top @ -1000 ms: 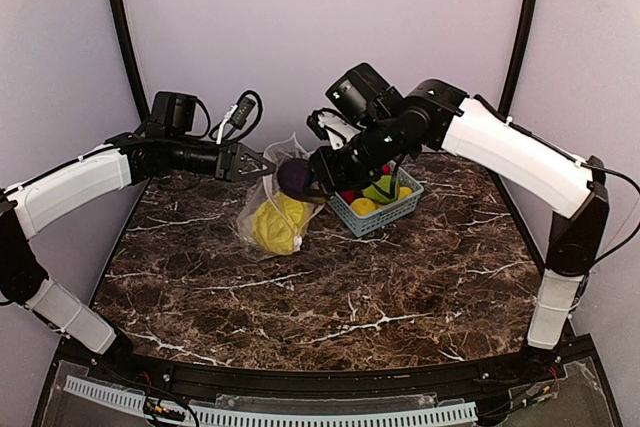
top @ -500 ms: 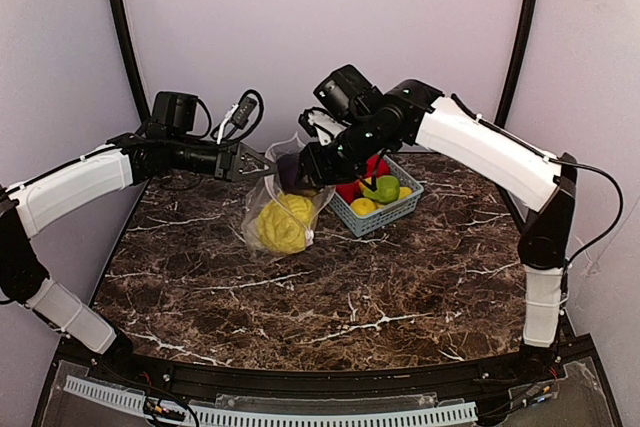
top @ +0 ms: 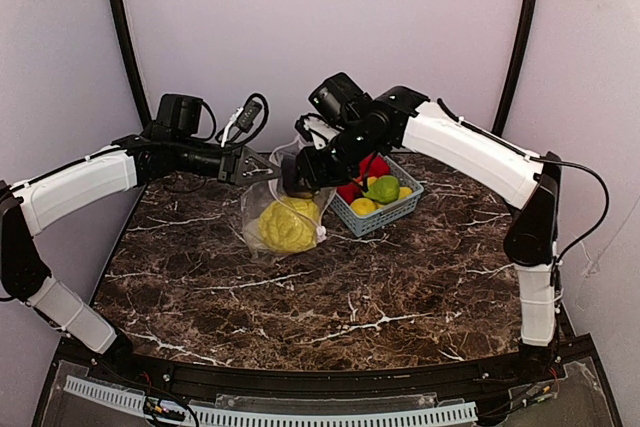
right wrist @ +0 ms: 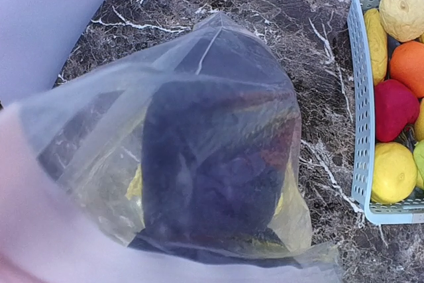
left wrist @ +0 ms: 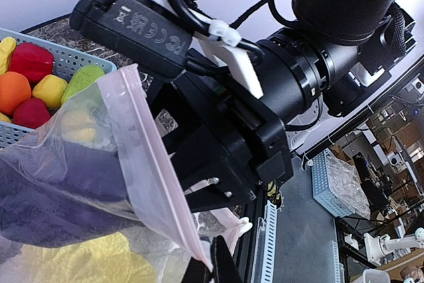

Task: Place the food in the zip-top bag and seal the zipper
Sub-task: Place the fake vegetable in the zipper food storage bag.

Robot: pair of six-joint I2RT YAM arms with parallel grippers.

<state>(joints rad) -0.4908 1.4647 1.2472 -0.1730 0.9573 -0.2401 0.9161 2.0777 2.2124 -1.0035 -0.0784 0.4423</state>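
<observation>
Left pincer (top: 262,170): reaches in level from the left, over the far part of the marble table (top: 350,287). I have it closed flat on the mouth edge of the zip-top bag (top: 250,212). My left wrist view shows no gap between the fingers.
Zipper (left wrist: 159,167): a pale pink strip running slantwise down into that grip. It is unsealed, and the mouth stands open toward my right arm.
Zip-top bag, position: left of the basket (top: 385,217) and just beside it. The lower part rests on the table and the mouth edge is held up at the back.
Cabbage (top: 287,225): yellow and leafy, inside the bag at its bottom, lying low on the table side.
Eggplant (right wrist: 212,170): dark purple, within the bag mouth, above the cabbage (both wrist views show it only through cloudy film).
Right pincer (top: 298,175): comes in from the right, angled down, with its tip pushed into the bag mouth at the eggplant. The film hides the fingers in my right wrist view. They stand about half open, but I cannot tell whether they have hold of the eggplant.
Basket: light blue and slatted, on the table to the right of the bag, under my right forearm.
Food in basket: red fruit (right wrist: 395,107), orange fruit (right wrist: 411,64), yellow fruit (right wrist: 393,171) and green fruit (top: 384,187), packed close together, all outside the bag.
</observation>
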